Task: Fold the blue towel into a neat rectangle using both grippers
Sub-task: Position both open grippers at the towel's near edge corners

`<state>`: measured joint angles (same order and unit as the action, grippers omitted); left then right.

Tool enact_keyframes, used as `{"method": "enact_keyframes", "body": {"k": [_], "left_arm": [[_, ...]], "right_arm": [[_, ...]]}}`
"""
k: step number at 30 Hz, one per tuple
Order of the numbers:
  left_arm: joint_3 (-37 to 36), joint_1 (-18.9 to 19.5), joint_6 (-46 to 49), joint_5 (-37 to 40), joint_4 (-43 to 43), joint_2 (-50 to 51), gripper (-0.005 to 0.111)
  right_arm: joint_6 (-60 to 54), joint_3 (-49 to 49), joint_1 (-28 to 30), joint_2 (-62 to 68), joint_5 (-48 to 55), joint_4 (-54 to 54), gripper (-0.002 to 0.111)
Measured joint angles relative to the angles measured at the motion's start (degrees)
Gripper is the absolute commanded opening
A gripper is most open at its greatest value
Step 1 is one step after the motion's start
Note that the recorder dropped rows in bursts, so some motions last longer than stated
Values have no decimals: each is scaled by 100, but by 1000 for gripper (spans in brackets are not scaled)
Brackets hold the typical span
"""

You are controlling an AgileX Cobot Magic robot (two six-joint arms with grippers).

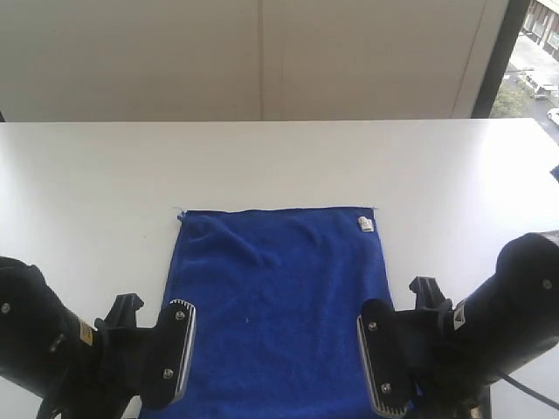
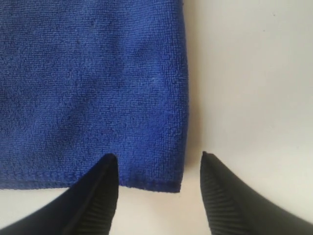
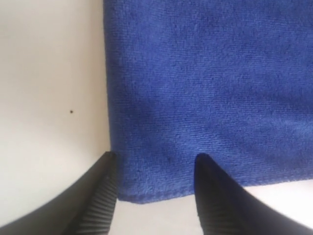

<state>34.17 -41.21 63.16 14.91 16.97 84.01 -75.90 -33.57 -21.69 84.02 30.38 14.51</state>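
blue and soft, spread flat on the white desk (image 1: 87, 175): the blue towel (image 1: 275, 305), white tag (image 1: 366, 224) at the far right corner. straddled at its near left corner by the left pincer (image 2: 158, 155), jaws wide apart and holding nothing, one finger over cloth, the other over bare desk. matched at the near right corner by the right pincer (image 3: 154, 155), likewise parted and empty. probably set so to pinch both near corners together and carry that hem evenly to the far edge. not yet lifted, not yet folded.
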Motion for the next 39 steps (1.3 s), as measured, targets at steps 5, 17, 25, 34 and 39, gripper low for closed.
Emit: {"method": "enact_keyframes", "body": {"k": [5,17,25,34,39], "left_arm": [[0,0,0,-9,0,0,56],[0,0,0,-28,0,0,56],[0,0,11,-92,0,195,56],[0,0,11,-194,0,270,53],[0,0,11,-205,0,272,43]], "right_arm": [[-159,0,-136,0,99,52,46],[-161,205,-179,0,-186,81,46],[-161,205,-179,0,-223,81,46],[-161,205,-179,176,-233,81,46],[-161,205,-179,202,-233,81,37]]}}
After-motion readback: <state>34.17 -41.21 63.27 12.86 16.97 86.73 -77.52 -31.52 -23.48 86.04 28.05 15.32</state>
